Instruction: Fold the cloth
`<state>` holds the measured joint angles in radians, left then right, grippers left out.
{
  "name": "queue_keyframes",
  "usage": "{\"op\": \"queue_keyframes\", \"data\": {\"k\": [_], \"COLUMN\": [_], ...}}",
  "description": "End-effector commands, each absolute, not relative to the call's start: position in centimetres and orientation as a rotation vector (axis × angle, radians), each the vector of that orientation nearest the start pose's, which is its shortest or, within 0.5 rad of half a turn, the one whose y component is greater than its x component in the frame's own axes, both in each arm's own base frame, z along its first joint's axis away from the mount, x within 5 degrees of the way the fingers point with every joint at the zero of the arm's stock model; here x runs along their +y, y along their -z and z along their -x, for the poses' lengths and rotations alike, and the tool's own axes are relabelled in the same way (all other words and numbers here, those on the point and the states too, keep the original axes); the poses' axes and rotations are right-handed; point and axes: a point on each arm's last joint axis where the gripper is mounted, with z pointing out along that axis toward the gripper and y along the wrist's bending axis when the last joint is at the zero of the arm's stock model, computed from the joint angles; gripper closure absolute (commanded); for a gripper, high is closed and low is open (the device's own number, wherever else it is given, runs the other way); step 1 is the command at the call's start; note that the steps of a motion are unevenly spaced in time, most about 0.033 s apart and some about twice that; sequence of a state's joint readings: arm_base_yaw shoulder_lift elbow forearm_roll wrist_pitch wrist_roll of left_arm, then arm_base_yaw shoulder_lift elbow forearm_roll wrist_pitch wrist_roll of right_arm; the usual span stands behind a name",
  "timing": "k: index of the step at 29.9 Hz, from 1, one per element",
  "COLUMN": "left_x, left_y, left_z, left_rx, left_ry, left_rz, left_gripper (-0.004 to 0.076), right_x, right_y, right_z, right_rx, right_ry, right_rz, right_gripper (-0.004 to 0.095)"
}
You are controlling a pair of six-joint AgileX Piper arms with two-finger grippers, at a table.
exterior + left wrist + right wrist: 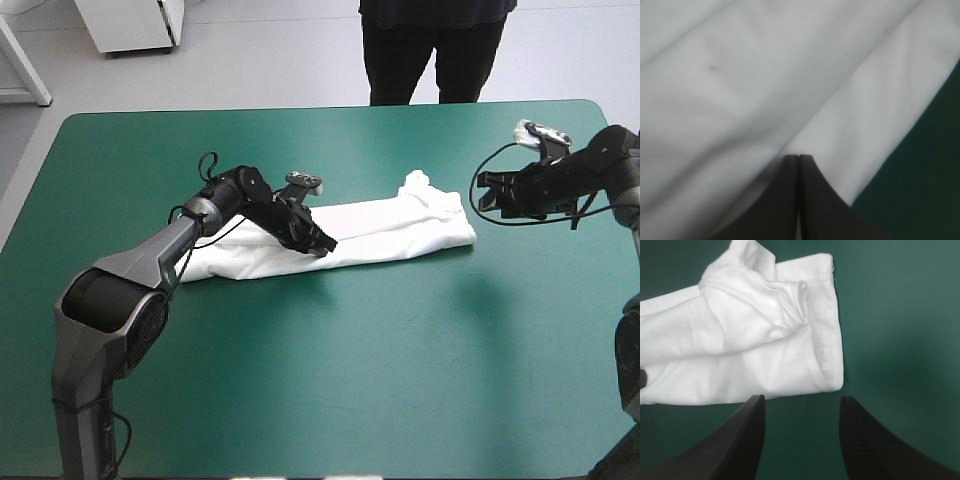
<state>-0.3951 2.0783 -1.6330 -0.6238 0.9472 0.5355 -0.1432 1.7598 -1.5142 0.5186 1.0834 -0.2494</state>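
Left gripper (324, 245) clenched the 6 o'clock edge of the white, band-folded fabric T-shirt (390, 228), right gripper (801, 399) gaped empty at 3 o'clock; a one-sided lift could have undone the fold

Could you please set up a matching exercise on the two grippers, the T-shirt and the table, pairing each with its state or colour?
Things:
1. left gripper
2. right gripper
3. T-shirt
4. table

States:
A. open, apart from the cloth, near its end
B. teal-green cover
C. shut on the white fabric
D. white, folded into a long band

Pairs: 1-C, 2-A, 3-D, 4-B
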Motion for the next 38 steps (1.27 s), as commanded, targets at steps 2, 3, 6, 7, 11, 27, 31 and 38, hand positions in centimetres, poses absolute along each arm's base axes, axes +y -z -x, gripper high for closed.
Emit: {"op": "queue_keyframes", "data": {"k": [2, 3, 6, 7, 11, 27, 31, 38], "left_x": [-21.2, -21.2, -21.2, -21.2, -21.1, -20.9, -20.9, -20.9], "left_y": [-24.5, -24.4, -24.4, -24.4, -24.3, -24.2, -24.2, -24.1], "left_z": [-38.7, -38.7, -38.6, -38.6, -38.5, -38.4, -38.4, -38.5], "left_rx": [2.528, 2.530, 2.536, 2.539, 2.549, 2.547, 2.547, 2.541], "left_ry": [0.796, 0.795, 0.797, 0.799, 0.785, 0.754, 0.752, 0.728], "left_rz": [-0.840, -0.843, -0.851, -0.854, -0.875, -0.927, -0.928, -0.930], "left_gripper": [0.0746, 0.0746, 0.0746, 0.0746, 0.0746, 0.0746, 0.0746, 0.0746], "right_x": [-1.3, -1.3, -1.3, -1.3, -1.2, 0.5, 2.3, 4.8], "right_y": [-30.0, -29.3, -27.7, -27.2, -26.4, -21.8, -20.9, -19.6], "right_z": [-38.6, -38.9, -39.9, -40.4, -42.1, -44.6, -44.7, -44.9], "right_rx": [2.620, 2.631, 2.663, 2.669, 2.652, 2.704, 2.732, 2.762], "right_ry": [-0.666, -0.681, -0.710, -0.722, -0.796, -0.938, -0.944, -0.971], "right_rz": [-0.066, -0.067, -0.072, -0.076, -0.096, -0.075, -0.023, 0.039], "right_gripper": [0.0431, 0.0431, 0.0431, 0.0431, 0.0428, 0.0425, 0.0425, 0.0536]}}
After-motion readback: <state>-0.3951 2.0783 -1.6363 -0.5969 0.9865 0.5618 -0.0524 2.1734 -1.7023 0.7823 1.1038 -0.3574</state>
